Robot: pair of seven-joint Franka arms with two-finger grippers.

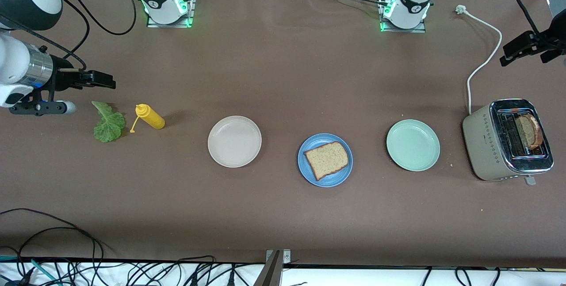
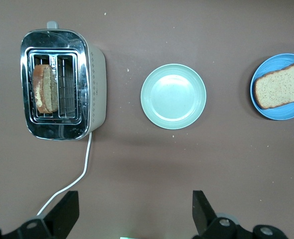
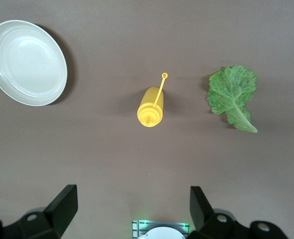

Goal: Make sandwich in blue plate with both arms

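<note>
The blue plate (image 1: pixel 338 177) sits mid-table with one brown bread slice (image 1: pixel 327 159) flat on it; both also show in the left wrist view, plate (image 2: pixel 281 113) and slice (image 2: pixel 279 87). A second bread slice (image 1: pixel 530 131) stands in the toaster (image 1: pixel 486 144), and shows in the left wrist view too (image 2: pixel 45 88). The green lettuce leaf (image 1: pixel 108 122) lies on the table toward the right arm's end, also in the right wrist view (image 3: pixel 234 94). My right gripper (image 1: pixel 99 79) (image 3: pixel 132 206) is open and empty, up beside the lettuce. My left gripper (image 1: pixel 530 49) (image 2: pixel 134 211) is open and empty, up near the toaster.
A yellow squeeze bottle (image 1: pixel 150 116) lies beside the lettuce. A beige-white plate (image 1: pixel 234 141) and a mint-green plate (image 1: pixel 413 145) flank the blue plate. The toaster's white cord (image 1: pixel 484 62) runs toward the left arm's base. Cables hang along the table's near edge.
</note>
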